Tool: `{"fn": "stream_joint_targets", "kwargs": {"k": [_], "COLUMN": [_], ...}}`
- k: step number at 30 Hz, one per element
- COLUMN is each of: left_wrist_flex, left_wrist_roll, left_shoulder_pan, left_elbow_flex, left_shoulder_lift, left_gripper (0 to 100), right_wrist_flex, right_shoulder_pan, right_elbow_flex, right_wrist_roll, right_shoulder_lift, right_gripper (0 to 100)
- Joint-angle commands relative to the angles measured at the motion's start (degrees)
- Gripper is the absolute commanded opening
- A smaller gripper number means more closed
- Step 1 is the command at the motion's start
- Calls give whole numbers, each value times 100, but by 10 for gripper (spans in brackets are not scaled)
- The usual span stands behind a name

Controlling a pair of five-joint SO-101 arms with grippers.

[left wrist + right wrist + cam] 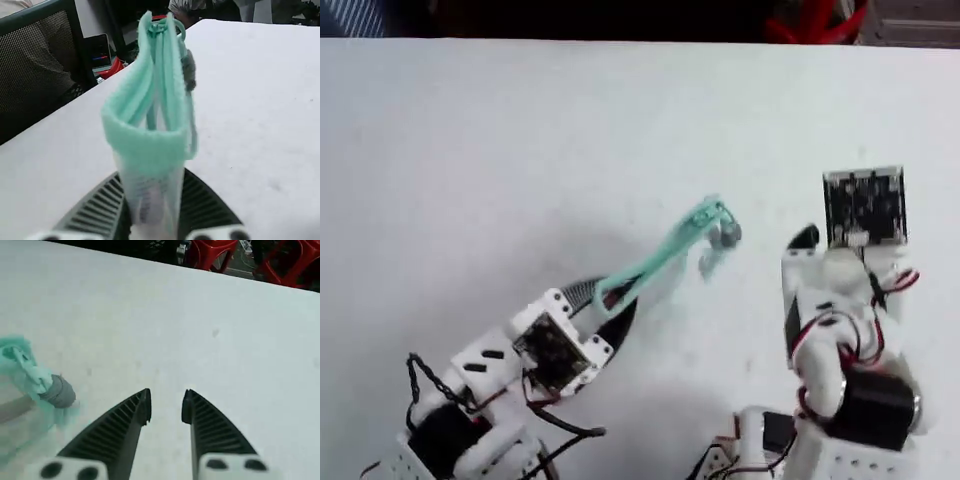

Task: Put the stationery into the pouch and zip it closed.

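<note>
Item: one pouch [660, 258], translucent body with a mint-green zip band. It appears lifted off the white table [500, 140] and slants from the left arm toward the right one. Holder: left gripper [150, 176], jaws clamped on the pouch's near end, one against each flat side. Fitting: a grey zip pull [59, 391] at the far end of the band, the end farthest from the left gripper. Second tool: right gripper [165, 407], jaws parted by a narrow gap with nothing between them, hanging over bare table just beside the pull and not touching it. Contents: a dark shape shows through the pouch wall near the left jaws. I take it for stationery but cannot tell what kind. Step in hand, as I judge it: loading looks done and zipping is the business now. Whether the zip is run fully home I cannot tell. Next move, if the zip is not home: the right gripper must shift sideways to the pull, pinch that small tab squarely, and draw it along the band while the left grip keeps the pouch taut. The tab is small and dangles, so a miss is likely. Views compared: the high view gives the lie of both arms and the pouch's slant between them, but tucks the right jaws under that arm's wrist. The right wrist view supplies their gap and their nearness to the pull. The left wrist view supplies the clamp itself and a look down the length of the band.
</note>
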Motion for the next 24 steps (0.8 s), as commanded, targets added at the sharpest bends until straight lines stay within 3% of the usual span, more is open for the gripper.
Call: {"fn": "stream_joint_targets", "kwargs": {"k": [1,9,12,15,18,24], "left_wrist_flex": [-123,-123,-114,-26,0,9], "left_wrist_roll": [-457,-501,-501,-501,-501,-501], "left_shoulder_pan": [40,57,66,75,75,75], "left_elbow_flex": [-26,9,9,9,9,9], "left_shoulder_lift": [22,40,40,40,40,40], "left_gripper": [22,22,22,22,22,22], "right_wrist_flex": [-242,-198,-189,-66,-92,-514], "right_shoulder_pan": [84,31,-330,-1165,-1930,-2123], "right_elbow_flex": [651,1741,1916,1969,2154,2277], "right_wrist_roll": [53,88,88,431,738,730], "right_shoulder_lift": [-927,-3090,-3574,-3415,-3029,-2501], "right_gripper": [104,112,204,293,270,257]}}
